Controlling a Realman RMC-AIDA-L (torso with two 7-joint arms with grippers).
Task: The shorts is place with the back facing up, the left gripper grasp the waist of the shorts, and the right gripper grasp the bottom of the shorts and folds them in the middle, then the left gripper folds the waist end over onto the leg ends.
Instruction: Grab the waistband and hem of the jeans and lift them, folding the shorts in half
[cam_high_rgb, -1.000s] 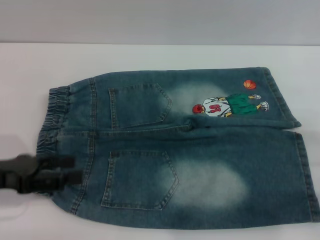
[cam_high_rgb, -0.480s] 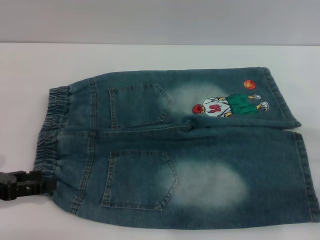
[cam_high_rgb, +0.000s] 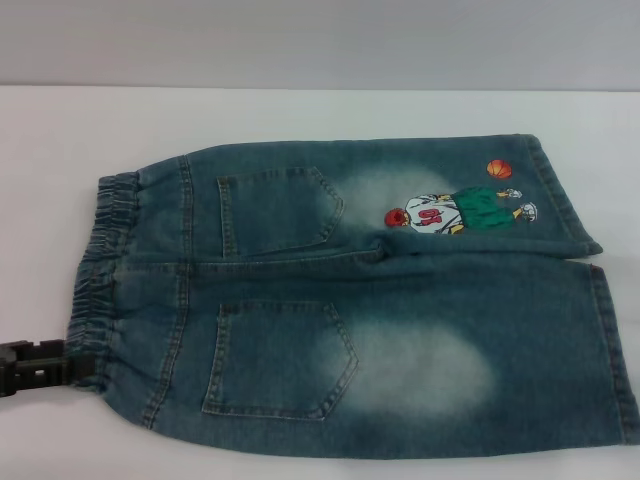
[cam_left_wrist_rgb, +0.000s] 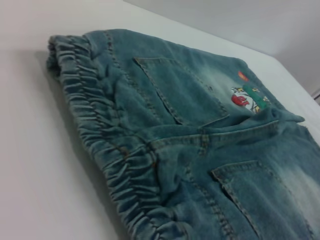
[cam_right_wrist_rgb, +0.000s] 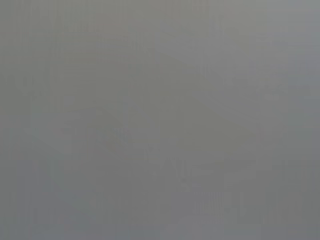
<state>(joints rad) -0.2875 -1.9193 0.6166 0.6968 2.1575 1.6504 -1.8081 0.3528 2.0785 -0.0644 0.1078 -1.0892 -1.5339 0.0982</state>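
Observation:
The blue-green denim shorts (cam_high_rgb: 380, 300) lie flat on the white table, back pockets up. The gathered elastic waist (cam_high_rgb: 100, 270) is at the left. The two leg hems (cam_high_rgb: 615, 350) are at the right, the far one beside the embroidered basketball player (cam_high_rgb: 455, 212). My left gripper (cam_high_rgb: 80, 365) is low at the left edge, its tip at the near corner of the waist. The left wrist view looks along the waistband (cam_left_wrist_rgb: 95, 125) and across the shorts (cam_left_wrist_rgb: 200, 130). The right gripper is out of view; its wrist view shows only plain grey.
The white table (cam_high_rgb: 60, 140) runs bare to the left of and behind the shorts, up to a grey wall (cam_high_rgb: 320, 40). The shorts reach close to the right and near edges of the head view.
My left gripper has drawn back to the left, from over the waistband to its near corner. The shorts have not moved.

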